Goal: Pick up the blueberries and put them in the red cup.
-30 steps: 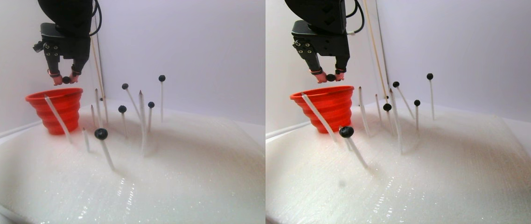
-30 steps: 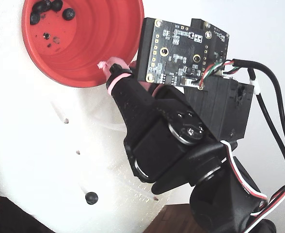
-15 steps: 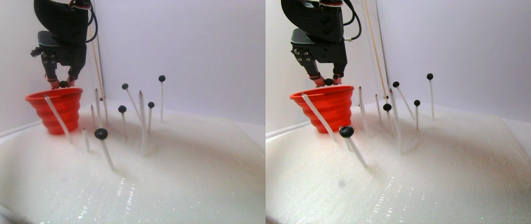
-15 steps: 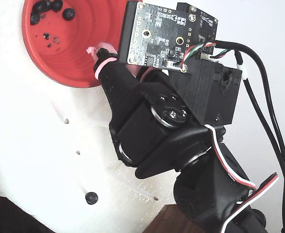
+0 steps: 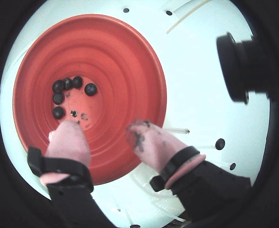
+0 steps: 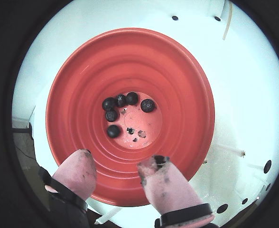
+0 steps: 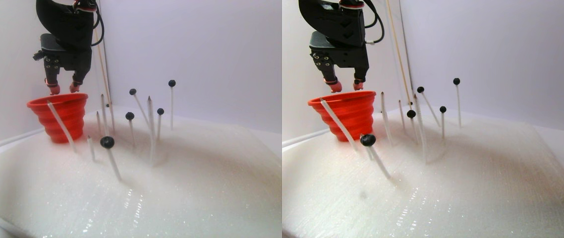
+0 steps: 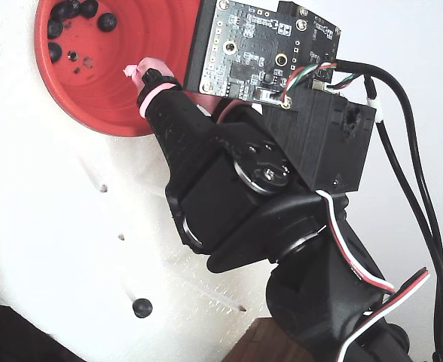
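- Gone from between the pink-capped fingers (image 6: pixel 163 183) is the dark berry pinched there half a second ago; the black two-finger gripper (image 6: pixel 116 173) now hangs spread apart and empty above the cup.
- Nearest in the stereo pair view, one small round blue-black blueberry (image 7: pixel 107 142) sits on the tip of a slanted white stick (image 7: pixel 114 166), planted in the white foam sheet (image 7: pixel 193 188).
- Behind it, more dark berries top thin upright sticks, the tallest (image 7: pixel 172 83) furthest right in the left half of that view.
- Bare pointed sticks stand among them, without berries.
- At far left of that view, the large orange-red ribbed plastic cup (image 7: pixel 59 121) stands upright on the sheet, beside the white back wall (image 7: pixel 202 54).
- Both wrist views look straight down into the cup: six blueberries (image 6: pixel 112 115) lie on its speckled base, five clustered close together and one (image 6: pixel 147 105) a little apart.
- Pink fingertips show dark smudges in both wrist views.
- In the fixed view, the arm's bare green-black circuit board (image 8: pixel 259 53) overlaps the cup's rim, and a lone berry (image 8: pixel 142 308) sits low on the sheet, well apart from the cup.
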Available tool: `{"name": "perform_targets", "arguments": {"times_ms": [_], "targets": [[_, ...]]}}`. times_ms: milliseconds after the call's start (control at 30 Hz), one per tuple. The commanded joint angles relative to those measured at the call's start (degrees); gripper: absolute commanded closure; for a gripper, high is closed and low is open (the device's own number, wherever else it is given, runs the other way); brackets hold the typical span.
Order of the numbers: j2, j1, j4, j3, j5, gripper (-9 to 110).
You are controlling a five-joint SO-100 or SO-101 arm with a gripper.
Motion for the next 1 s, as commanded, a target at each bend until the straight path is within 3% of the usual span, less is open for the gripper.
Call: {"name": "perform_targets", "arguments": {"times_ms": [0,967], "targets": [[6.2,-1.1,-1.0,-1.4,-0.8,84],[20.1,4.0,5.0,9.2,-2.5,85]]}}
